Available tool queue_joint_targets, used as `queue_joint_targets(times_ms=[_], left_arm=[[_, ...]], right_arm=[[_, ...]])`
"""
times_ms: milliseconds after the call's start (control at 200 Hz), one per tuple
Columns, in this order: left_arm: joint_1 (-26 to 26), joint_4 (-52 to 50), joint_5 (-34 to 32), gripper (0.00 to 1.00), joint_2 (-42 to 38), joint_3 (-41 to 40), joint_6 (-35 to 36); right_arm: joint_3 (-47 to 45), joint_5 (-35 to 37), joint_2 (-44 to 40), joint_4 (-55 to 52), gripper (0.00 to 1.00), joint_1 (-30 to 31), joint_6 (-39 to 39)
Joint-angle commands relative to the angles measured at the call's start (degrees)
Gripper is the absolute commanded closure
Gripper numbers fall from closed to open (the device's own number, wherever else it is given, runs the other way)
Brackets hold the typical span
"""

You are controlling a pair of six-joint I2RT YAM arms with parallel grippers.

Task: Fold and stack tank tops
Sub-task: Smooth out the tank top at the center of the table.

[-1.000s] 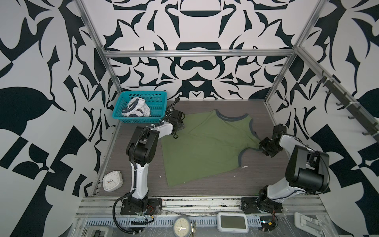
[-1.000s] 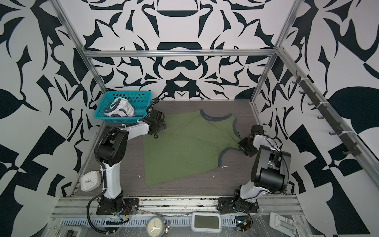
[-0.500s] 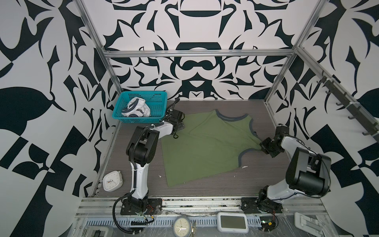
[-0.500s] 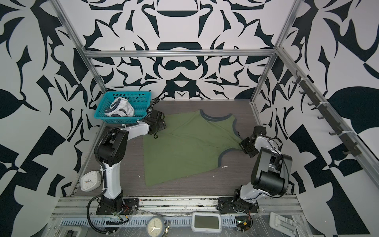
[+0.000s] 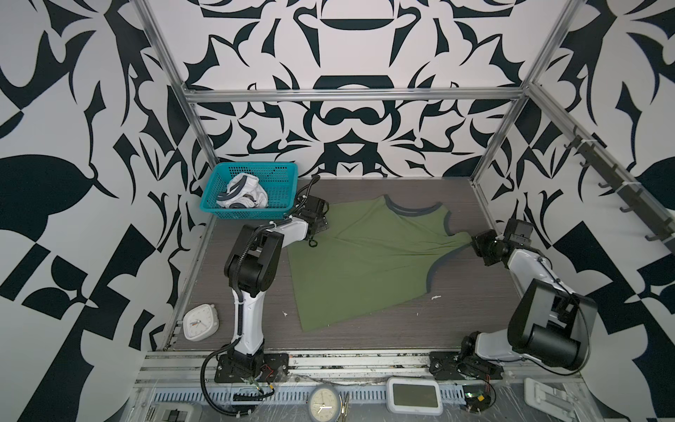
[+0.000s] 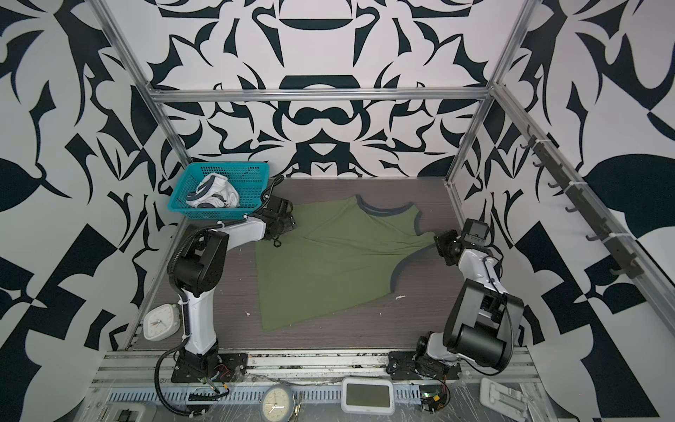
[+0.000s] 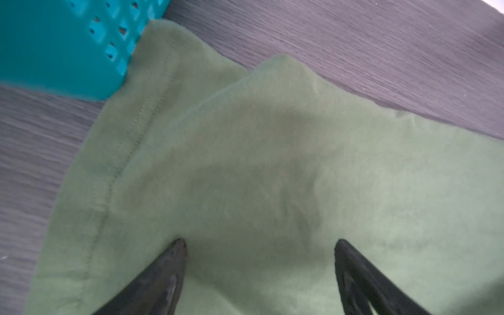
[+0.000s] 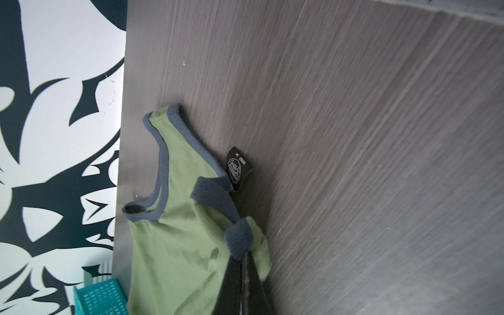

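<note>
Toward the middle of both top views, the olive green tank top [image 5: 365, 263] lay spread on the table [image 5: 456, 321] with its neckline toward the upper edge of the frame. No chest graphic showed. At centre right, the right gripper [image 5: 475, 243] was clenched on the grey-blue trim of a shoulder strap, and creases ran from that pinch across the cloth. At centre left, beside the basket [image 5: 281, 193], the left gripper [image 7: 259, 245] stood with its jaws wide apart over a stitched edge of the same top. Its tips seemed to rest on the fabric, though the blurred wrist view left that unsure, and it grasped nothing.

The step in hand looked like straightening the first garment before any fold. The next move probably called for the left gripper to close on its edge, so that both sides could be drawn taut or lifted over together. The white tank top [image 5: 243, 192] sat crumpled in the basket at upper left — untouched, nothing stacked yet.

The table was dark, wood-grained and flecked with a few pale scraps. Bold black-and-white patterned walls [image 5: 350, 47] on a metal frame [image 5: 350, 95] enclosed it, and a small clock [image 5: 200, 322] lay at lower left.
</note>
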Motion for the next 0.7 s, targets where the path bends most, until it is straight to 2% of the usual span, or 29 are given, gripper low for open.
queue_joint_targets(times_ms=[0,30,65,105,295,470,535,645,695], left_arm=[[0.43,-5.09,3.42,0.12,3.95,-3.35,-1.85],[0.44,-5.09,3.42,0.12,3.92,-3.31,-1.77],[0.44,-5.09,3.41,0.12,3.92,-3.32,-1.76],[0.4,-5.09,3.43,0.12,3.9,-3.48,-1.77],[0.41,-4.91,3.32,0.13,3.87,-3.52,-1.76],[0.48,-4.95,3.29,0.13,3.82,-3.63,-1.76],[0.33,-4.93,3.49,0.13,3.6,-3.61,-1.93],[-0.99,-4.91,3.64,0.13,2.07,-3.26,-1.3],[-1.57,-5.4,3.57,0.13,1.01,-2.92,-1.1]], right_arm=[[-0.53,-1.4,-1.6,4.07,1.0,-0.42,3.69],[-0.88,-0.36,-2.52,3.94,1.0,-0.37,3.09],[-1.35,0.89,-3.56,3.8,0.92,-0.39,2.27],[-1.99,0.86,-4.46,4.79,0.88,-0.37,1.36],[-1.39,-5.79,-5.23,5.33,0.92,-0.37,-1.03],[-0.03,-13.5,-4.72,6.13,0.83,0.16,-0.94],[3.51,-10.28,-3.41,0.53,0.83,1.41,-3.31],[10.2,-2.22,2.43,-6.52,0.87,8.33,-7.42],[13.62,0.57,5.45,-10.1,0.93,10.76,-8.17]])
